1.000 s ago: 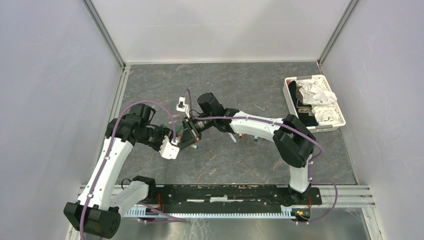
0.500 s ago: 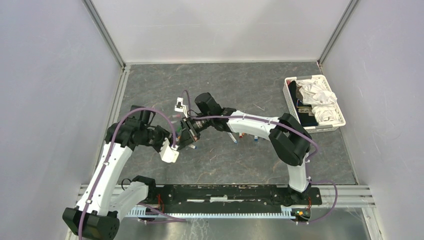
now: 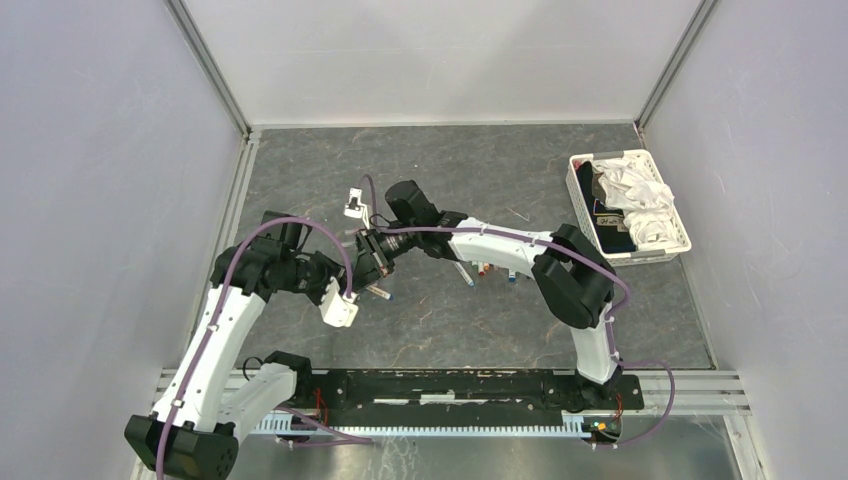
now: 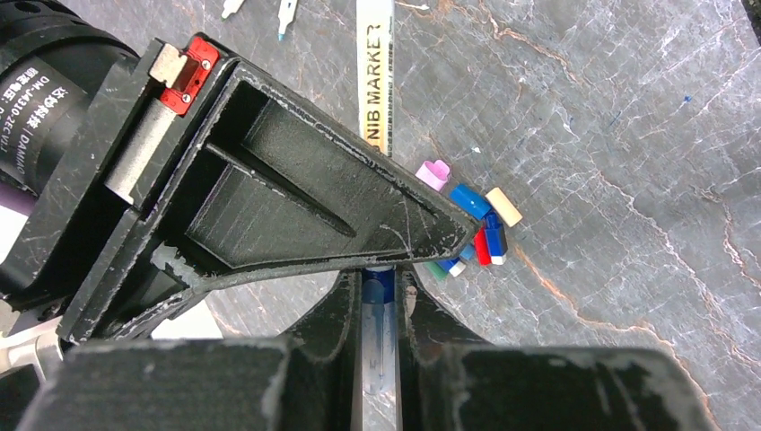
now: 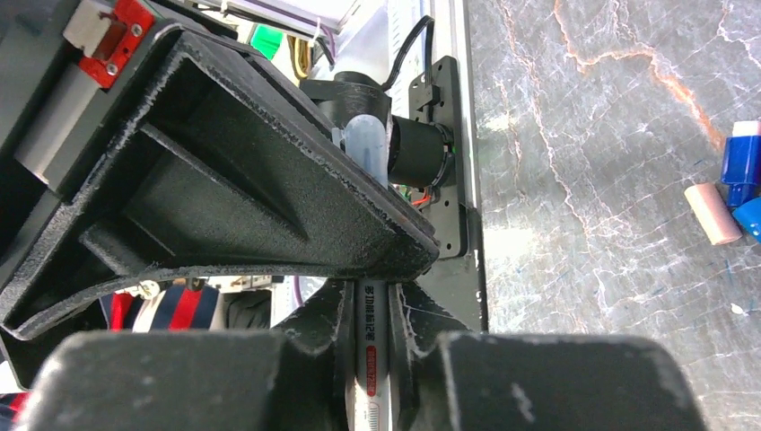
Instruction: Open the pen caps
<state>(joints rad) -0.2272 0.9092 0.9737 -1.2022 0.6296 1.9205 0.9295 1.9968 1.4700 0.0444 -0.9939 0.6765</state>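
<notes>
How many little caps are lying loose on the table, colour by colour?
Pink caps: 1
Cream caps: 1
Red caps: 1
Green caps: 1
Blue caps: 3
Total: 7 in sight in the left wrist view; more may be hidden.

"NIB MARKER" printed on white pen barrel (image 4: 374, 72)
</notes>
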